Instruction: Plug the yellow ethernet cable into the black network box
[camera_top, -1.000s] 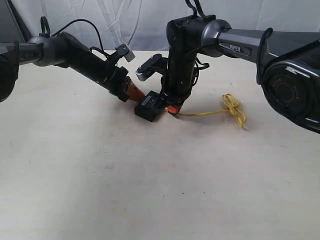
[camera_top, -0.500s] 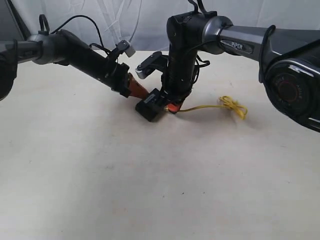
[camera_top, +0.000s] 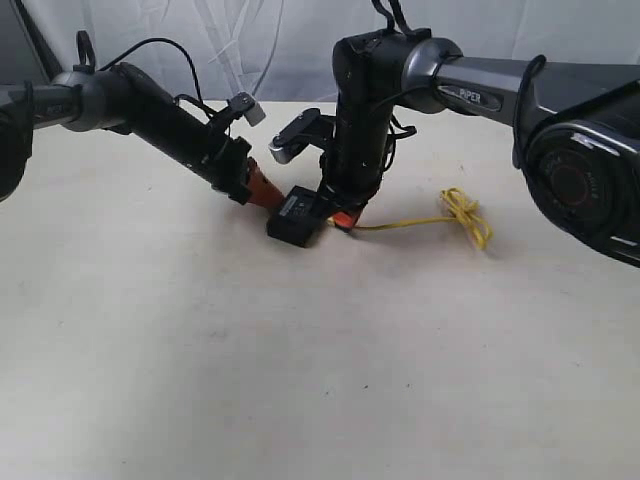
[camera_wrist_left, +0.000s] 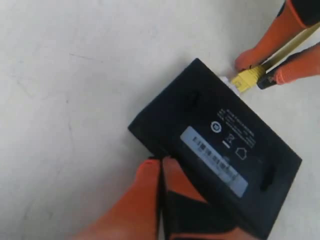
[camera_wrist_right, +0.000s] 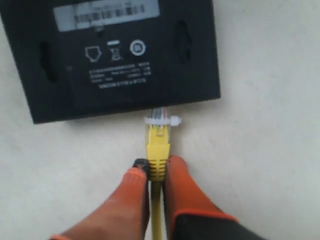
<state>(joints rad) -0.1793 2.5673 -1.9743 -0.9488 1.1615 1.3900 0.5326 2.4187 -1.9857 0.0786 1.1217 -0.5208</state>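
The yellow ethernet cable (camera_wrist_right: 158, 150) ends in a clear plug (camera_wrist_right: 161, 119) whose tip touches the long side of the black network box (camera_wrist_right: 115, 60), which lies flat on the pale table (camera_top: 300, 400) between the two arms with its grey label (camera_wrist_left: 215, 160) upward. Most of the plug's clear body shows outside the box, so I judge it not yet seated. The right gripper (camera_wrist_right: 156, 167) is clamped on the cable's yellow boot just behind the plug. The left gripper (camera_wrist_left: 161, 167) has its fingers closed together, holding nothing, tips pressed to the opposite side of the box as a brace. Since half a second ago the box and the left fingers have shifted slightly leftward, which suggests alignment is still being sought. The cable's looped bundle (camera_top: 468, 215) lies slack, well apart, and nothing blocks the port.
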